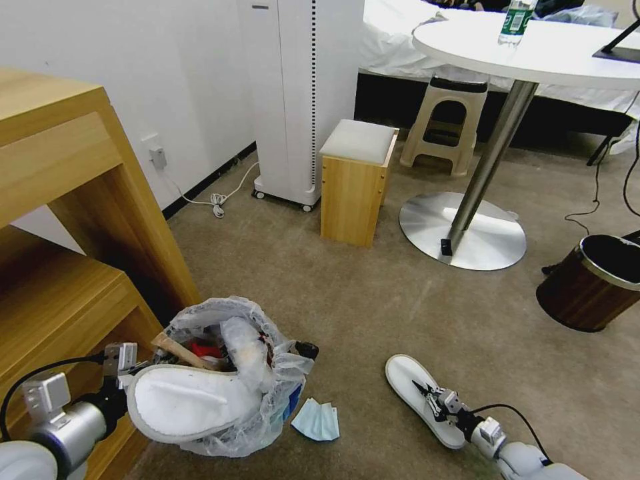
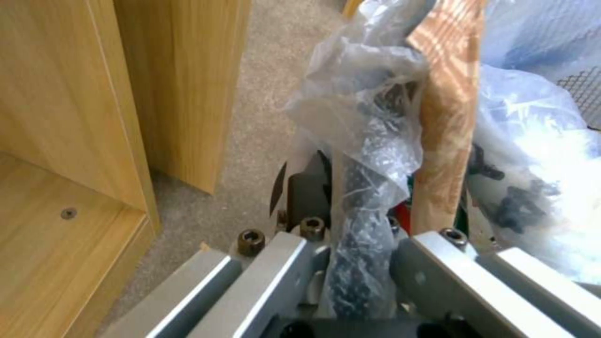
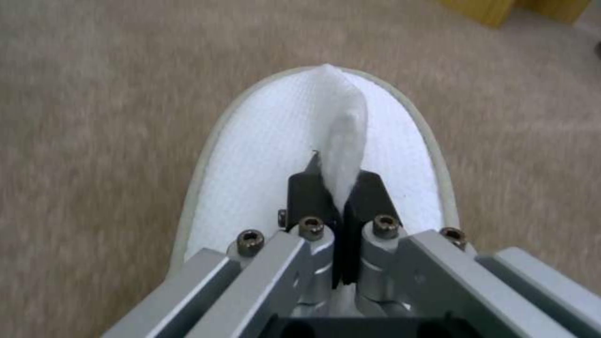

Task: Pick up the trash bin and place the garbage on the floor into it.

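One white slipper (image 1: 417, 393), lower right on the beige carpet (image 1: 373, 293), is pinched by your right gripper (image 3: 338, 188); lift steadily toward the trash bin (image 1: 233, 387) at lower left, whose rim your left gripper (image 2: 350, 206) clamps.

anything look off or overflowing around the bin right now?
Yes. The trash bin, held at its rim by the left gripper, is overfull: a white slipper lies across its opening and sticks out sideways. A light-blue mask lies on the floor beside it. The right gripper pinches the second slipper.
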Tool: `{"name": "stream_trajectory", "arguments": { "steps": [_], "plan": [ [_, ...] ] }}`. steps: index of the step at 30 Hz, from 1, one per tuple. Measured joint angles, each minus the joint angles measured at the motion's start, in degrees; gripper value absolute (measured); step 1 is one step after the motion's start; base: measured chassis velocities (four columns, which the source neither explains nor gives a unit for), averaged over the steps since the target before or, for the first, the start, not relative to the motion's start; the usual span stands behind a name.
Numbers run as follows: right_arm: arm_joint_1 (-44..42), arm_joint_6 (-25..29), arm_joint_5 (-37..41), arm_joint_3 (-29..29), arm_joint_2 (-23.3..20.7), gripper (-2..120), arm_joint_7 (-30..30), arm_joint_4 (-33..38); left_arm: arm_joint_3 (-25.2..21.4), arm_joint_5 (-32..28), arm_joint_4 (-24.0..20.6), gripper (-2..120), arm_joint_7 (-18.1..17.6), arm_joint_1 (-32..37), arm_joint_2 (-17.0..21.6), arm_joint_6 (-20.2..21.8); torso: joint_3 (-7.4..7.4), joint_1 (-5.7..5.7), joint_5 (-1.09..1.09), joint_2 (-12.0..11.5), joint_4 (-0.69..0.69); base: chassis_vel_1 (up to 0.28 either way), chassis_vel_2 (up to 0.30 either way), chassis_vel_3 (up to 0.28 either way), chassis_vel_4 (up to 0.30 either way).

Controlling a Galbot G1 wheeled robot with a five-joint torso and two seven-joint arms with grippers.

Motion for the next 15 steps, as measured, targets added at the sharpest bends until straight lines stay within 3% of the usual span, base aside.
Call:
{"name": "stream_trajectory", "arguments": {
  "steps": [15],
  "plan": [
    [-0.1, 0.0, 2.6, 1.6, -6.9, 0, 1.1, 14.3, 1.8, 2.7, 0.8, 0, 0.3, 0.7, 0.0, 0.1, 0.0, 0.0, -0.01, 0.0, 0.0, 0.0, 0.0, 0.0, 0.0]
  ]
}}
